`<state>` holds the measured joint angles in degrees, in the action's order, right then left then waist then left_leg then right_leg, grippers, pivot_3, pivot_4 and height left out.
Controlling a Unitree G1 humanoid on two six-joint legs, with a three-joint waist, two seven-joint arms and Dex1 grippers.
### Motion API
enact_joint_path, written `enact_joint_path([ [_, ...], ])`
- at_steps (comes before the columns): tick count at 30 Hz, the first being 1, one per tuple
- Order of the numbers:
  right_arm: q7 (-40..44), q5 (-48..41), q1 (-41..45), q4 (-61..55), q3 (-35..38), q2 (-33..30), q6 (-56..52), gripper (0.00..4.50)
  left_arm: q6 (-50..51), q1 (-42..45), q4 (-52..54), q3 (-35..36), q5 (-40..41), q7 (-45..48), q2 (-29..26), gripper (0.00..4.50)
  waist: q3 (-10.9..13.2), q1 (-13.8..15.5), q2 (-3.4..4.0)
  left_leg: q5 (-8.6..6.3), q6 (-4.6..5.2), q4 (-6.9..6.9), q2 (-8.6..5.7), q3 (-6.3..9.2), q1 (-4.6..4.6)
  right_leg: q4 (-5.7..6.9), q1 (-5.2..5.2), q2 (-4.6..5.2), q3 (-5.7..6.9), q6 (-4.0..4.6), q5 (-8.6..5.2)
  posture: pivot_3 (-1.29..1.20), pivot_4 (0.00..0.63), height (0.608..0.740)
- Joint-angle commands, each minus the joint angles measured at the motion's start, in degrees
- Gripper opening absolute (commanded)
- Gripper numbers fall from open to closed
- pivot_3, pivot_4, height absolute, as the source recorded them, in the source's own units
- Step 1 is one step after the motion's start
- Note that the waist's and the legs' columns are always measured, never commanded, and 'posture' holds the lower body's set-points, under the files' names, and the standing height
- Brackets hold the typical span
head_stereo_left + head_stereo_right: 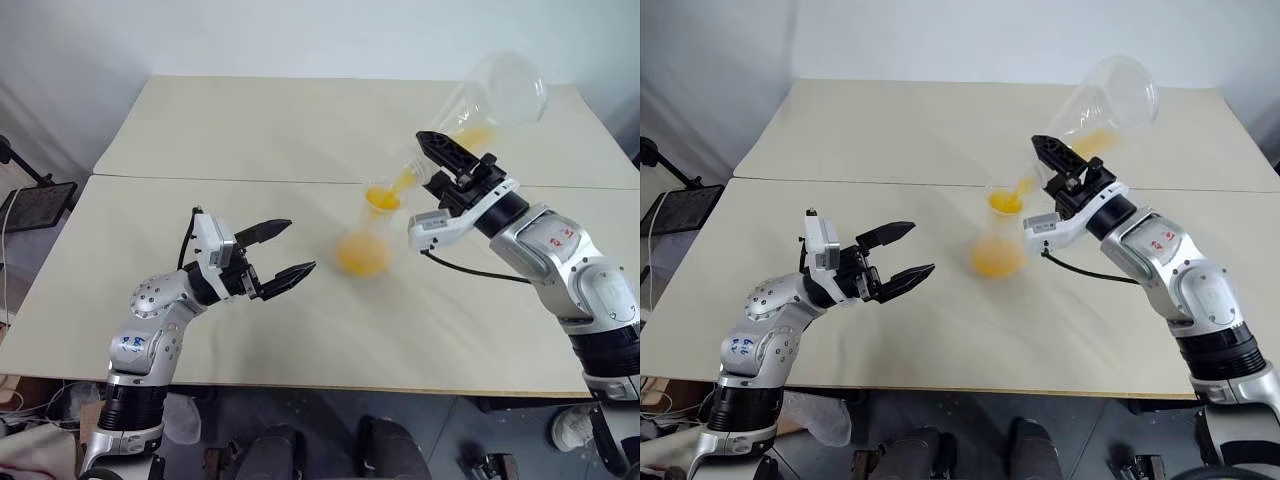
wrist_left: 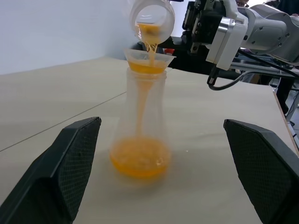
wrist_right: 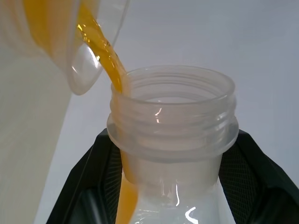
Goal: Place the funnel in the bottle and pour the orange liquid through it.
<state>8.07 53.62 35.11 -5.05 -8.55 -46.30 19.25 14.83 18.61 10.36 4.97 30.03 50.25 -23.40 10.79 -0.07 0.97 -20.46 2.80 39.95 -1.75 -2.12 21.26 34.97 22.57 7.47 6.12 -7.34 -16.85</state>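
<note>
On the table (image 1: 250, 140) in front of me the bottle (image 2: 140, 126) stands upright with the funnel (image 2: 148, 63) in its neck; my right gripper (image 1: 445, 165) pinches the tipped flask (image 1: 490, 100) just above, pouring orange liquid (image 2: 140, 158); my left gripper (image 1: 283, 252) waits beside, spread wide, nearer the bottle's base.

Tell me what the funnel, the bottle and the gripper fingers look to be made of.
Funnel: clear, probably plastic; the orange liquid shows through its thin wall.
Bottle: clear, slightly cloudy, likely plastic rather than glass.
Left gripper fingers: matte black, with pads in a fine grid texture, perhaps rubber.
</note>
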Motion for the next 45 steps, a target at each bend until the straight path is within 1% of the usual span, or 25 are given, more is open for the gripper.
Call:
enact_joint_path([
  [1, -1.0, -0.1, 1.4, -1.4, 1.5, -1.0, 0.4, 2.44, -1.4, -0.3, 2.2, -0.2, 0.4, -0.1, 0.2, 4.5, 0.0, 0.0, 0.0, 0.0, 0.0, 0.0, 0.0, 0.0, 0.0, 0.0, 0.0, 0.0, 0.0, 0.0, 0.0, 0.0, 0.15, 0.74],
  [36, -2.7, 1.9, 2.4, -0.6, 1.1, -0.9, 2.8, 2.44, -2.4, 0.0, 1.3, -0.6, 0.4, -0.5, 0.8, 4.5, 0.0, 0.0, 0.0, 0.0, 0.0, 0.0, 0.0, 0.0, 0.0, 0.0, 0.0, 0.0, -0.01, 0.0, 0.0, 0.0, 0.15, 0.74],
  [40, -1.3, -1.4, 1.7, -1.1, 2.0, 0.5, 1.9, 2.44, -2.5, -0.1, 1.4, -0.7, 0.3, -0.5, 0.9, 4.5, 0.0, 0.0, 0.0, 0.0, 0.0, 0.0, 0.0, 0.0, 0.0, 0.0, 0.0, 0.0, -0.01, 0.0, 0.0, 0.0, 0.15, 0.74],
  [43, 1.4, -8.1, 0.4, -2.4, 3.6, 2.6, 0.0, 2.44, -2.4, 0.0, 1.1, -0.6, 0.3, -0.4, 0.8, 4.5, 0.0, -0.1, 0.0, 0.0, 0.0, 0.0, 0.01, 0.0, 0.0, 0.0, -0.01, -0.01, 0.0, 0.0, 0.0, 0.0, 0.15, 0.74],
  [45, 2.8, -11.0, -0.5, -3.9, 4.8, 3.5, -1.6, 2.44, -2.5, 0.1, 0.9, -0.6, 0.3, -0.3, 0.7, 4.5, 0.0, 0.0, -0.01, 0.0, 0.0, 0.0, 0.02, 0.02, 0.0, 0.01, -0.02, -0.02, 0.0, 0.0, 0.0, 0.0, 0.15, 0.74],
])
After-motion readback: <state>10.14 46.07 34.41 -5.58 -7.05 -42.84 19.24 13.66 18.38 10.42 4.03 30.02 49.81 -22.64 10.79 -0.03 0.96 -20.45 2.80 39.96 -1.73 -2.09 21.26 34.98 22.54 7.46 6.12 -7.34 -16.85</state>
